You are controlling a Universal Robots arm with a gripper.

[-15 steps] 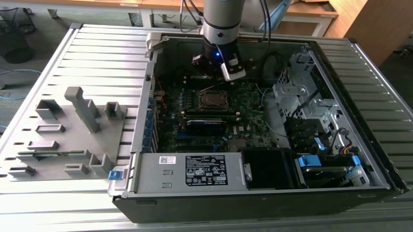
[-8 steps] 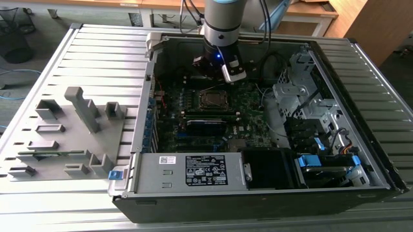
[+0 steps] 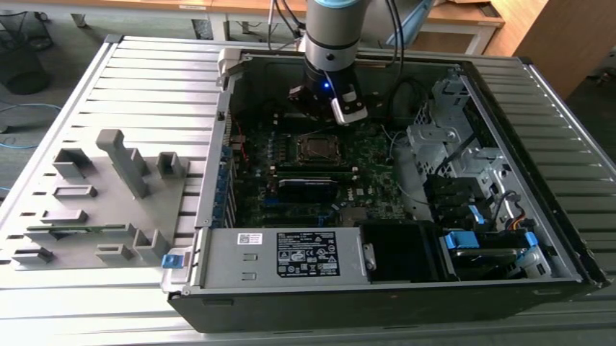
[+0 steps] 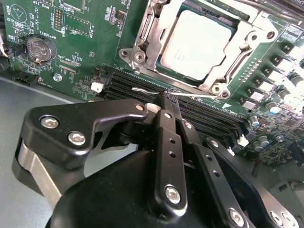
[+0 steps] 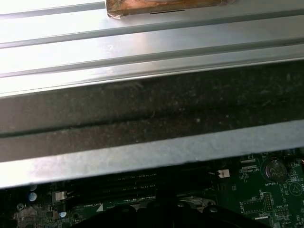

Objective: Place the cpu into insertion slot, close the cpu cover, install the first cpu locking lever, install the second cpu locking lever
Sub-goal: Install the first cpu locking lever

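The cpu [image 4: 197, 45], a dull silver square, lies flat in the insertion slot [image 4: 137, 57] on the green motherboard. The cpu cover [image 4: 251, 35], a metal frame, is folded down around its edges. A thin wire locking lever [image 4: 142, 89] runs along the side of the socket that faces the memory slots. Its bent end lies right beside my fingertips. My gripper [image 4: 165, 100] is shut, its black fingers pressed together just over that edge of the socket. In the exterior view the gripper [image 3: 327, 115] hangs inside the open computer case, just behind the socket [image 3: 316, 148].
Long black memory slots [image 4: 209, 116] lie beneath my gripper, beside the socket. A coin battery [image 4: 38, 47] sits on the board. The case holds a power supply [image 3: 288, 256], drive cages [image 3: 452, 144] and cables. A grey fixture [image 3: 115, 194] stands on the exterior view's left.
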